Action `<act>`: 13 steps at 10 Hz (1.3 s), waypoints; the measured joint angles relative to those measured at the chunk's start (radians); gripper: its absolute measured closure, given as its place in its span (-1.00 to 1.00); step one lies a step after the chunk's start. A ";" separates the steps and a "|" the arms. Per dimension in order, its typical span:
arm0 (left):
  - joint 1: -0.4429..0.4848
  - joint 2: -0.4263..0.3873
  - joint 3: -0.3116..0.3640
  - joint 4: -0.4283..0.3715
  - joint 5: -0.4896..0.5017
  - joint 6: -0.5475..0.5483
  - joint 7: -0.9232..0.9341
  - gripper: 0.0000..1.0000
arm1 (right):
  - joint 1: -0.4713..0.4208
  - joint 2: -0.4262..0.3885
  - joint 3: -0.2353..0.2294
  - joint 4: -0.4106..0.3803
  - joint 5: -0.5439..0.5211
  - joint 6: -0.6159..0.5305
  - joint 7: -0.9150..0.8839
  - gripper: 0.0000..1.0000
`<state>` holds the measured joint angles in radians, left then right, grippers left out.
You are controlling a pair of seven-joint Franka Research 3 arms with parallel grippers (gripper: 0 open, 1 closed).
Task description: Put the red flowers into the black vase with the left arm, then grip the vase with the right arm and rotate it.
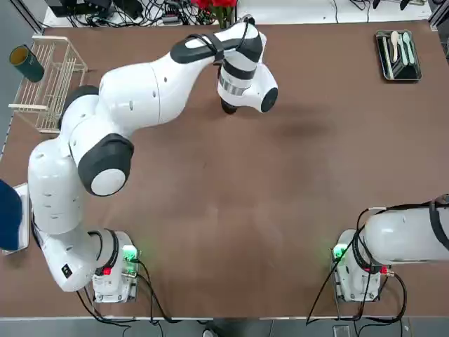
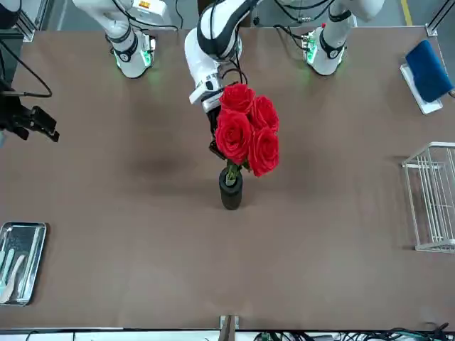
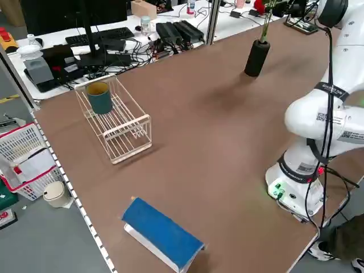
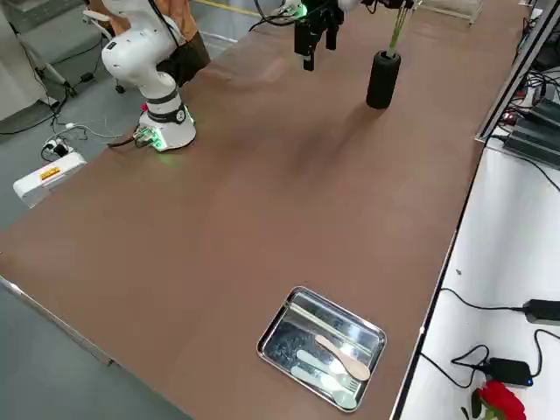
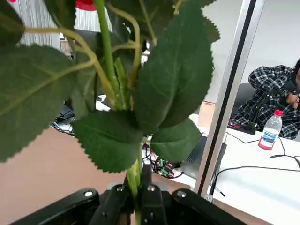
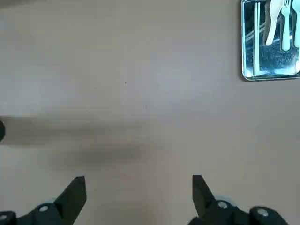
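- Nearest, right gripper hangs above bare table, fingers spread wide, nothing held.
- Farther out, left gripper is clenched on red flowers' stems.
- Stems reach into black vase, upright mid-table toward the far edge.

Vase stands mid-table toward the far edge, flowers rising from its mouth, left gripper closed on the stems just above. Wire rack far-left (cup on its outer edge). Tray far-right. Right gripper hangs near its own base.
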<state>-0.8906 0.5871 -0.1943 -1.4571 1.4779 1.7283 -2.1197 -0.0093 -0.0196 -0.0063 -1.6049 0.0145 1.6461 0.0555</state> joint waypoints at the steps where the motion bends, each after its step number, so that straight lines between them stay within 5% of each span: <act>1: 0.000 0.012 0.000 -0.007 0.002 0.000 -0.010 0.87 | 0.007 0.000 0.001 0.007 0.000 0.001 0.000 -1.00; 13: -0.013 0.155 0.000 0.002 0.070 0.000 -0.079 0.87 | 0.019 0.035 0.004 0.038 0.000 0.008 0.000 -1.00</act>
<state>-0.9037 0.7425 -0.1948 -1.4547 1.5476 1.7282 -2.1987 0.0101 0.0150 -0.0024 -1.5672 0.0145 1.6537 0.0555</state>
